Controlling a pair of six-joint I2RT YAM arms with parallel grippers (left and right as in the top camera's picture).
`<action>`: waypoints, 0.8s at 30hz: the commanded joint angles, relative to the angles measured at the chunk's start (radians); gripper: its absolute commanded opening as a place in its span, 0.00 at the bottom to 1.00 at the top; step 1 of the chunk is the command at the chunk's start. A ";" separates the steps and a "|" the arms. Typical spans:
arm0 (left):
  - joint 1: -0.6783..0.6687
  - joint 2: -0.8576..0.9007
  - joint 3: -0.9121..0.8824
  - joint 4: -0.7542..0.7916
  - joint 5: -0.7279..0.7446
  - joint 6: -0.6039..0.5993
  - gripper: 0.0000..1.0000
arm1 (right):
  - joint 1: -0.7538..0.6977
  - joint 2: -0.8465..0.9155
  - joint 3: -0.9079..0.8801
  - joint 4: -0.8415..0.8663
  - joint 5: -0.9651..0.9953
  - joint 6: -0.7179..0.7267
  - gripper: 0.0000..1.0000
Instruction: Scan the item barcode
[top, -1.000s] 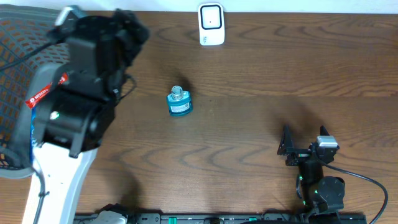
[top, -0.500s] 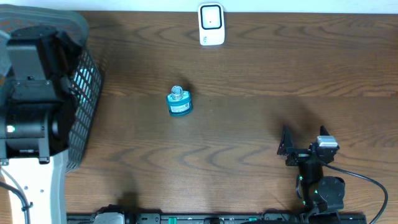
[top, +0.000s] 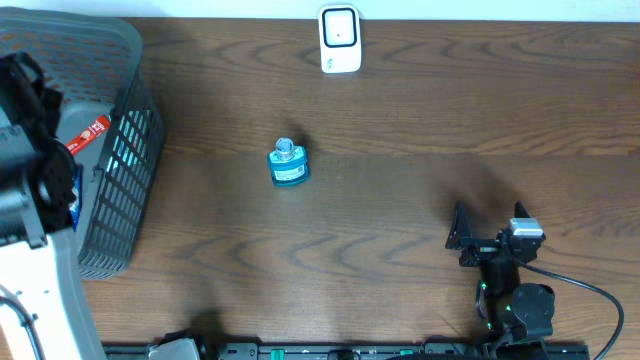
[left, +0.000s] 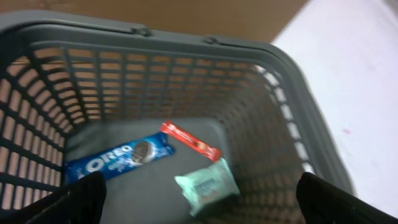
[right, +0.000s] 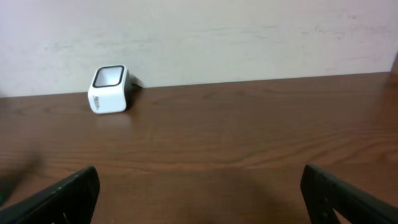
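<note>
Having been swung leftward, the left gripper (left: 205, 202) is now poised, jaws apart and empty, over the grey plastic mesh basket (top: 115, 180), where a blue Oreo packet (left: 118, 160) lies; a pick from the basket seems intended.

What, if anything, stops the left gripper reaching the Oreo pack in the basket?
Probably nothing, so yes: the left gripper hangs open over the basket, and the Oreo pack lies uncovered on its floor.
</note>
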 joint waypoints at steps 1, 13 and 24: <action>0.060 0.079 0.016 -0.002 -0.022 0.017 0.98 | 0.010 -0.003 -0.001 -0.003 0.013 -0.013 0.99; 0.179 0.352 0.015 -0.010 -0.022 0.135 0.98 | 0.010 -0.003 -0.001 -0.003 0.013 -0.013 0.99; 0.196 0.452 0.014 -0.038 -0.023 0.190 0.98 | 0.010 -0.003 -0.001 -0.003 0.013 -0.013 0.99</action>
